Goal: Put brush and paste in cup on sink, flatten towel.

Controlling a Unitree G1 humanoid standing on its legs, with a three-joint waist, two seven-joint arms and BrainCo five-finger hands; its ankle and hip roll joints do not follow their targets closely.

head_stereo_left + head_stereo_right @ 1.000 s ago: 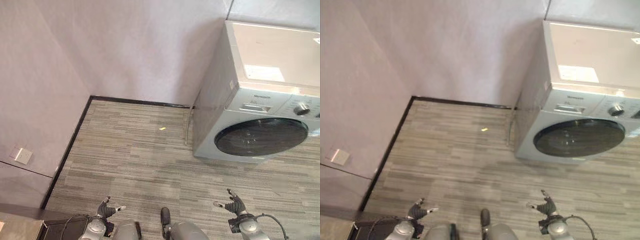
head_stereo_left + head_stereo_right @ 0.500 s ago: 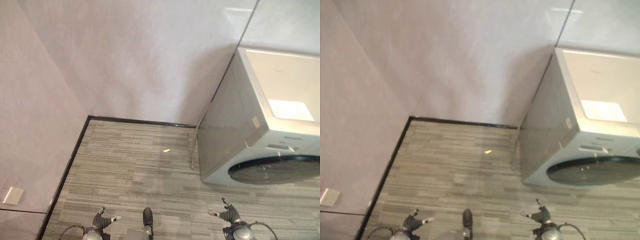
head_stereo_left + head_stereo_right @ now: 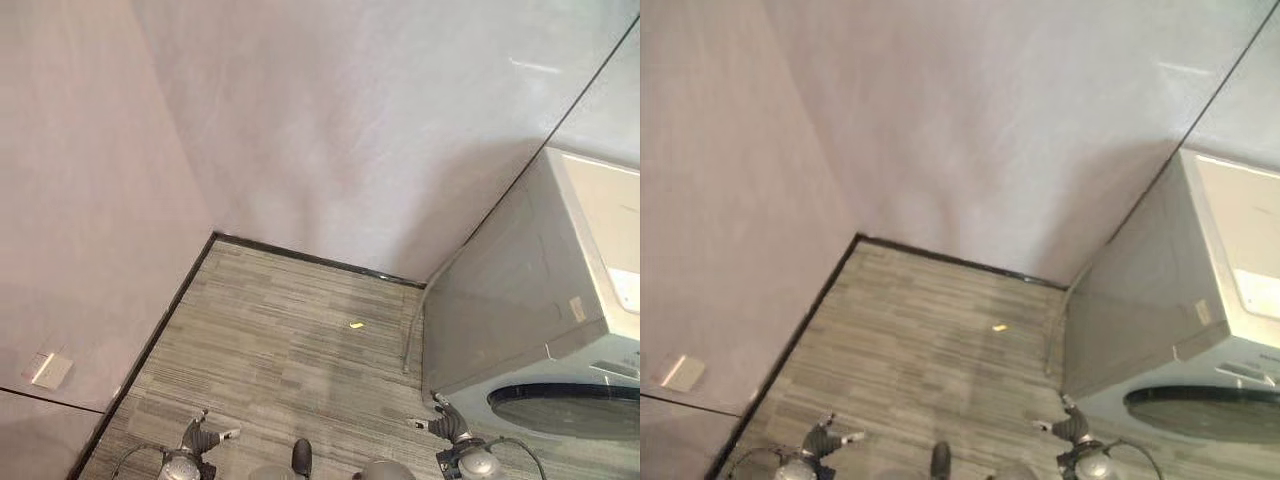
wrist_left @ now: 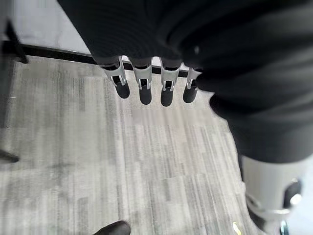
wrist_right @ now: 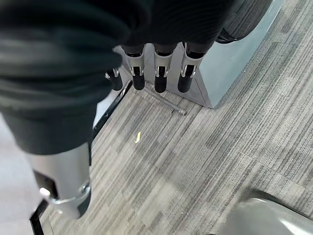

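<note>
Two pale grey walls (image 3: 330, 130) met at a corner of the room, above a floor of grey striped carpet (image 3: 290, 350). A white front-loading washing machine (image 3: 500, 320) stood against the far wall on the robot's right, its dark round door (image 3: 570, 410) facing into the room. A black skirting strip (image 3: 310, 259) ran along the foot of both walls. A thin grey line, possibly a hose or a pipe (image 3: 410, 330), dropped to the floor just beside the machine's near side. A small white wall plate (image 3: 48, 370) sat low on the left-hand wall. The robot's left hand (image 3: 197, 438) hung low over the carpet near that wall, its fingers (image 4: 145, 88) straight, side by side and slightly apart, open and holding nothing. The right hand (image 3: 447, 427) hung above the carpet just in front of the washing machine, its fingers (image 5: 160, 78) likewise straight in a loose row, touching nothing. A small yellow scrap (image 3: 356, 324) lay on the carpet between the corner and the machine, well apart from both hands.
</note>
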